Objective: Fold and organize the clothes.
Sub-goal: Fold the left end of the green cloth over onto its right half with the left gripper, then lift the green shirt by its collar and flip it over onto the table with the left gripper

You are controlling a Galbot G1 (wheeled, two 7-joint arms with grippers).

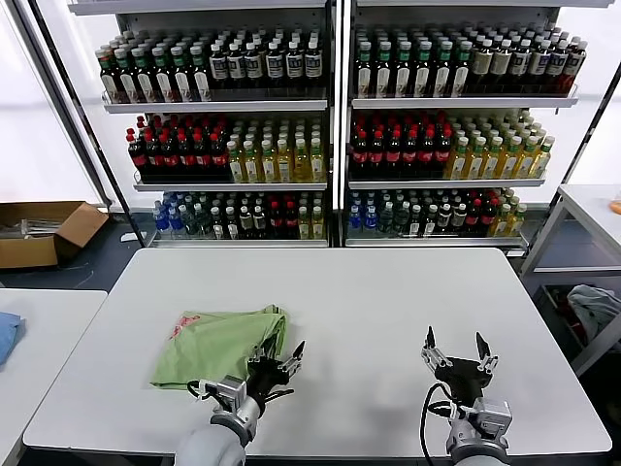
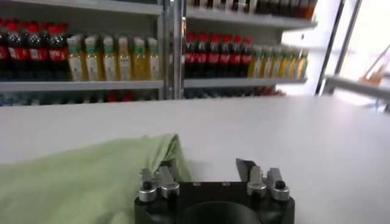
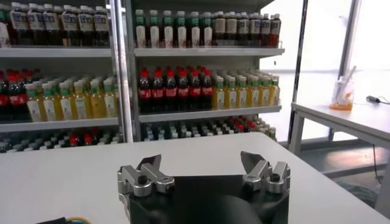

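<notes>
The left gripper [image 1: 282, 357] sits low in the frame, left of centre, its fingers [image 2: 159, 177] spread apart and holding nothing. One finger hovers over the right edge of the green shirt [image 1: 219, 344]; in the left wrist view the cloth bunches up beside that finger, though it is not pinched. The shirt is a rumpled, loosely folded heap on the white table [image 1: 388, 311], lower left of the frame, with a bit of red print [image 1: 180, 327] showing at its far left corner.

The right gripper [image 1: 454, 349] hovers at the lower right, wide open and empty, well apart from the shirt.

Beyond the table, shelves of bottles [image 1: 330, 126] fill the top of the frame, and a cardboard box [image 1: 44, 231] sits on the floor at the far left
</notes>
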